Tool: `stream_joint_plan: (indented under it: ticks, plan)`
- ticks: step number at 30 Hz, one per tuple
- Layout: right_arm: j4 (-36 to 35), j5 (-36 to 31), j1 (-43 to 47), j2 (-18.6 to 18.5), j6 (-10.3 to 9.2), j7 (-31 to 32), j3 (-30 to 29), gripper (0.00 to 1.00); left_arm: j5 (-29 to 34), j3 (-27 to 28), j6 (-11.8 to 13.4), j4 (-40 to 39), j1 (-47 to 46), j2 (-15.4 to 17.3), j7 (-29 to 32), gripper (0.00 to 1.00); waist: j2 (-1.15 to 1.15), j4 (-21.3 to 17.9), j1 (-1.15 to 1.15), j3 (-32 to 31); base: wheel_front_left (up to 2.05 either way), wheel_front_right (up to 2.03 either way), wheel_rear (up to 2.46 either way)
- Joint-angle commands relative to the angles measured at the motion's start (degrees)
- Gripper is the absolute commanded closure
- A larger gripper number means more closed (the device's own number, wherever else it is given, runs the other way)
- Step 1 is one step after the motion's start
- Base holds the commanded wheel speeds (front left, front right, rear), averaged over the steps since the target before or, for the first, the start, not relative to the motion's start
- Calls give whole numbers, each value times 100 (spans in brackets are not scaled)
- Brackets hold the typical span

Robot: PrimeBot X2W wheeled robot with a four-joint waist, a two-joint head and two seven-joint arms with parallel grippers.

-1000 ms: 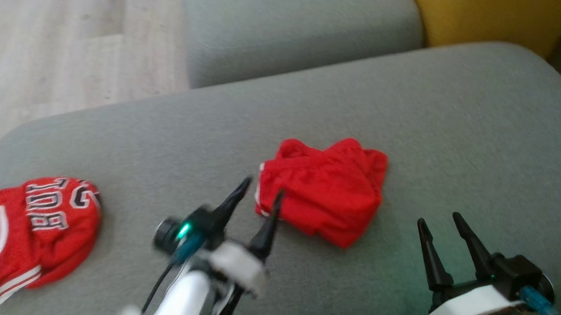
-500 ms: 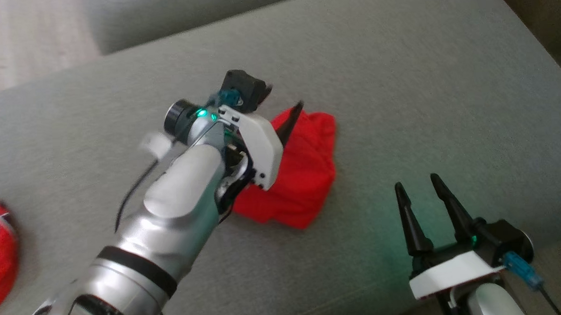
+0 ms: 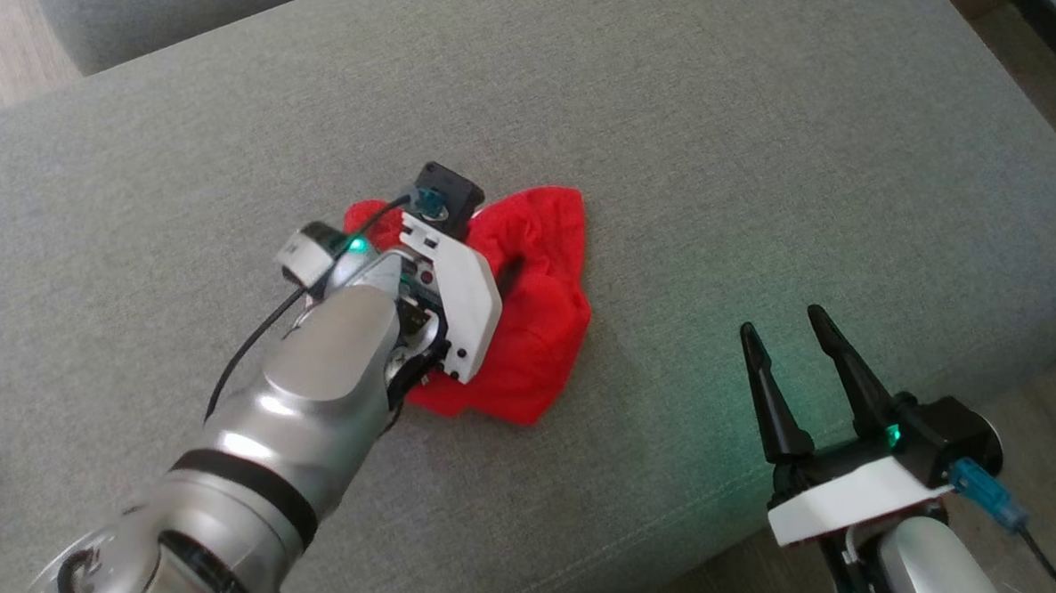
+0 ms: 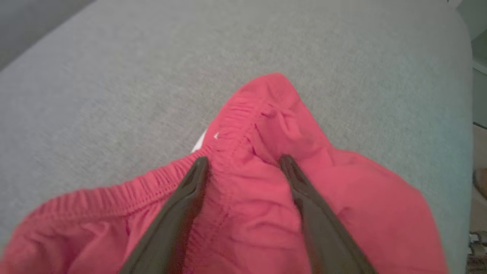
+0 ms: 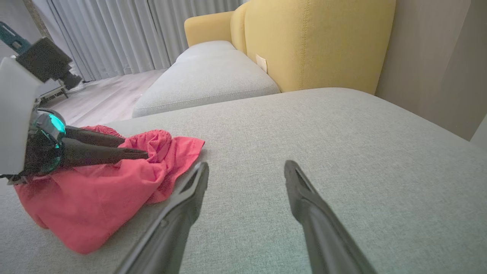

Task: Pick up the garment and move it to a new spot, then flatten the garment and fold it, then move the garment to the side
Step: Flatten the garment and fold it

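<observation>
The garment (image 3: 543, 331), a pair of red shorts, lay crumpled in a loose heap near the middle of a wide grey sofa cushion (image 3: 753, 144), well in from every edge. The left gripper (image 4: 243, 161) was down on the heap, its silver forearm reaching in from the lower left of the head view and covering the cloth's left part. In the left wrist view its two dark fingers stood spread, one tip at the gathered elastic waistband (image 4: 114, 190) and the other in a fold beside it, with a ridge of red fabric between them; nothing was pinched. The right gripper (image 3: 783, 323) hung apart from the garment over the near right part of the cushion, its fingers likewise spread and holding nothing, pointing across bare grey fabric. Beyond the cushion the right wrist view showed a second grey seat (image 5: 205, 76), a yellow backrest (image 5: 315, 42), pale curtains (image 5: 114, 34) and a strip of light wooden floor (image 5: 110, 99).
</observation>
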Motion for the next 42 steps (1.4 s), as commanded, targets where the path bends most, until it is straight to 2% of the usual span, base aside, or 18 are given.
stream_joint_plan:
  ticks: [1, 2, 3, 6, 8, 11, 14, 16, 19, 22, 25, 26, 30, 35, 36, 37, 42]
  plan:
    - [-201, 45, -170, -37, -5, -22, 140, 0, 54, 46, -29, -54, -350, 69, -339, 9, 0, -10, 0, -7, 0, 0, 0]
    - [-202, 61, -182, -37, -5, -22, 153, 0, 48, 26, -30, -46, -356, 69, -541, 84, 0, -18, 0, -21, 0, 0, 0]
    - [-196, 76, -192, -37, -5, -22, 164, 0, 51, -1, -30, -60, -369, 69, -755, 100, 0, -27, 0, -43, 0, 0, 0]
    - [-155, 108, -214, -37, -5, -22, 214, 0, 20, -17, -26, -173, -494, 69, -1462, 100, 0, -79, 0, -156, 0, 0, 0]
    - [-130, 127, -199, -37, -5, -22, 213, 0, 4, 19, 74, -327, -678, 69, -1839, 100, 0, -113, 0, -264, 0, 0, 0]
    - [-93, 121, -149, -37, -5, -22, 182, 0, 44, 158, 276, -763, -1083, 69, -2046, 100, 0, -117, 0, -402, 0, 0, 0]
    - [-102, 99, -80, -37, -5, -22, 95, 0, 449, 786, 656, -1865, -1498, 69, -2063, 100, 0, -28, 0, -454, 0, 0, 0]
    - [-122, 86, -51, -37, -5, -22, 21, 0, 829, 1248, 782, -2546, -1509, 69, -2064, 100, 0, 76, 0, -460, 0, 0, 0]
    - [-128, 82, -58, -37, -5, -22, -30, 0, 1363, 1755, 728, -3244, -1229, 75, -2065, 100, 0, 259, 0, -445, 0, 0, 0]
    - [-131, 99, -33, -37, -5, -22, -100, 0, 1568, 1985, 536, -3439, -456, 91, -2066, 100, 0, 495, 0, -455, 0, 0, 0]
    - [-143, 97, -21, -37, -5, -22, -143, 0, 1581, 2099, 366, -3295, 505, 88, -2066, 100, 0, 739, 0, -398, 0, 0, 0]
    - [-143, 97, -21, -37, -5, -22, -143, 0, 1581, 2099, 366, -3295, 505, 88, -2066, 100, 0, 739, 0, -398, 0, 0, 0]
    - [-166, 104, -75, -37, -5, -22, -134, 0, 1759, 2133, 215, -2886, 1640, 92, -2067, 100, 0, 950, 0, -285, 0, 0, 0]
    - [-155, 90, -125, -37, -5, -22, -169, 0, 1806, 2281, 64, -2480, 2610, 88, -2067, 100, 0, 1087, 0, -256, 0, 0, 0]
    - [-150, 87, -128, -37, -5, -22, -177, 0, 1778, 2295, 38, -2416, 2743, 87, -2067, 80, 0, 1104, 0, -267, 0, 0, 0]
    - [-144, 85, -127, -37, -5, -22, -184, 0, 1762, 2278, 17, -2328, 2857, 87, -2067, 0, 0, 1117, 0, -281, 0, 0, 0]
    - [-130, 111, -56, -37, -5, -22, -193, 0, 1688, 2129, -24, -2022, 3128, 229, -2067, 0, 0, 1113, 0, -427, 0, 0, 0]
